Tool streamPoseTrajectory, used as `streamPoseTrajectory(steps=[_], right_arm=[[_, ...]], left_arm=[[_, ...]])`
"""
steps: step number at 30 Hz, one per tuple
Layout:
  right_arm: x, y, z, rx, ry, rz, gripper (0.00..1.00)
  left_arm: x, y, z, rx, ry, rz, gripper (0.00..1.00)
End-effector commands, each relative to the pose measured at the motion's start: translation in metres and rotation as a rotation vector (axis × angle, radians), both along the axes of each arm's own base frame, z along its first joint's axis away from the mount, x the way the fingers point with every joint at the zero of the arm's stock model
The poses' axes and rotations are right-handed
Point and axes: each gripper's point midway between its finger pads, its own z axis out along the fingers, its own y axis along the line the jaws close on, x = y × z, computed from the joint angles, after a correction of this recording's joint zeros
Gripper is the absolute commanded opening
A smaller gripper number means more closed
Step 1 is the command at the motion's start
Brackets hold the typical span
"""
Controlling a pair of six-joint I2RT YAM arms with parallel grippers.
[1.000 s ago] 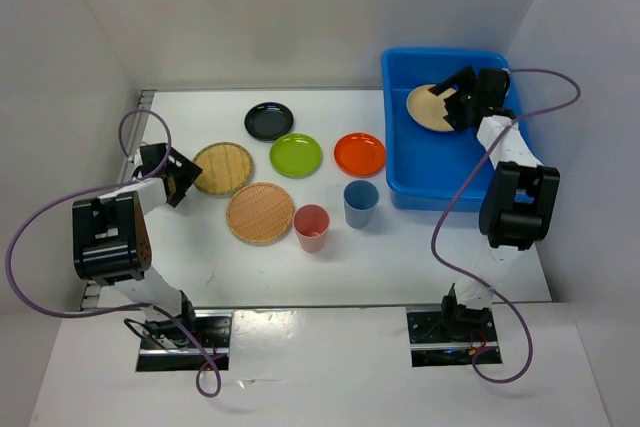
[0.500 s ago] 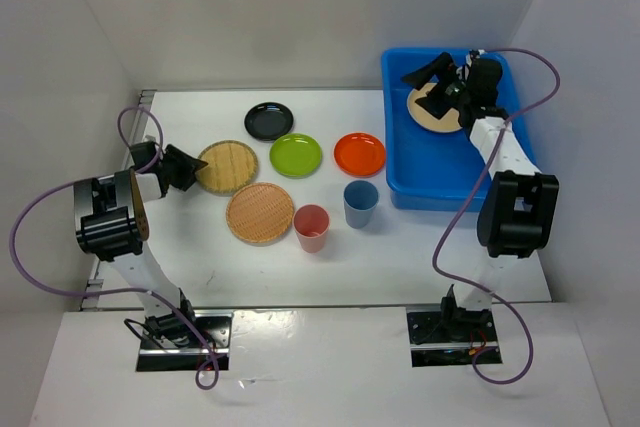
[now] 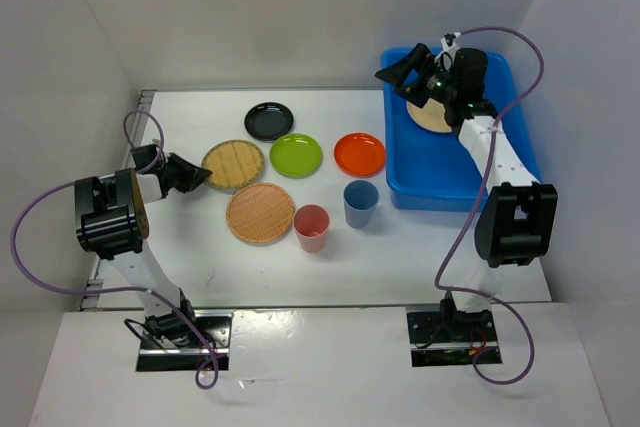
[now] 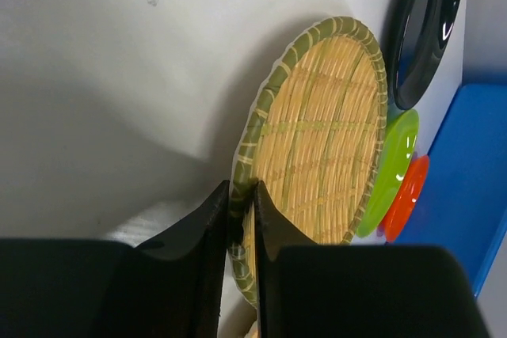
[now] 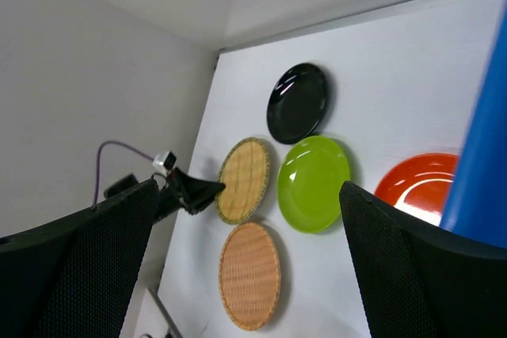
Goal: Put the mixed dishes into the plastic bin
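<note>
Pinching only the outer rim of the far bamboo tray [image 4: 325, 132], the left pincer [image 4: 242, 195] stands narrow, a finger on either side of the edge. The tray sits on the tabletop [image 3: 400, 257], near the lime plate [image 3: 296, 155]. So thin a hold could let the tray swing or slip on the long carry to the blue bin [image 3: 388, 127]. The right pincer [image 3: 403, 65] gapes wide and empty over the bin's tan plate [image 3: 428, 117], so the arms might meet there.

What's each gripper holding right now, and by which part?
Left gripper pinches the far woven bamboo tray by its left rim. Right gripper is open, holding nothing.
</note>
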Motion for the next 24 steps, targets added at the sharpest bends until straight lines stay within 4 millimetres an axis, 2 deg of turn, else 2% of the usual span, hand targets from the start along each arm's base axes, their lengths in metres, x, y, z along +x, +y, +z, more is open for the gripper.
streamPoseTrajectory(steps=[1,2,3,4,6,7,9,10,12,14,19,21,24], right_arm=[[-0.019,0.037,0.032,-0.029,-0.105,0.136,0.99],[-0.022,0.045,0.031,-0.038,-0.114,0.157,0.99],[-0.030,0.063,0.033,-0.056,-0.135,0.210,0.99],[-0.034,0.071,0.034,-0.065,-0.141,0.230,0.99],[-0.044,0.086,0.037,-0.063,-0.149,0.288,0.99],[-0.047,0.095,0.033,-0.062,-0.140,0.309,0.99],[-0.051,0.107,0.022,-0.052,-0.123,0.340,0.99],[-0.057,0.117,0.015,-0.051,-0.122,0.363,0.99],[-0.060,0.127,0.009,-0.050,-0.115,0.383,0.99],[-0.063,0.141,-0.006,-0.037,-0.081,0.433,0.99],[-0.079,0.172,0.006,-0.035,-0.128,0.555,0.99],[-0.083,0.189,0.002,-0.048,-0.121,0.594,0.99],[-0.088,0.210,-0.004,-0.060,-0.126,0.642,0.99]], left_arm=[[-0.010,0.000,0.014,0.038,0.031,-0.023,0.00],[-0.007,0.001,0.025,0.044,0.014,-0.023,0.00],[-0.008,0.005,0.034,0.054,0.007,-0.020,0.00],[-0.001,0.006,0.062,0.067,-0.053,-0.026,0.00],[-0.002,0.007,0.085,0.068,-0.093,-0.041,0.00],[-0.001,0.006,0.110,0.060,-0.149,-0.062,0.00],[-0.003,0.003,0.129,0.046,-0.198,-0.090,0.00],[-0.004,0.003,0.147,0.037,-0.236,-0.096,0.00],[-0.007,-0.006,0.165,0.008,-0.278,-0.137,0.00],[-0.012,-0.013,0.184,-0.009,-0.321,-0.169,0.00],[-0.028,-0.035,0.240,-0.072,-0.456,-0.260,0.00],[-0.037,-0.042,0.264,-0.073,-0.503,-0.299,0.00],[-0.047,-0.058,0.286,-0.075,-0.548,-0.365,0.00]])
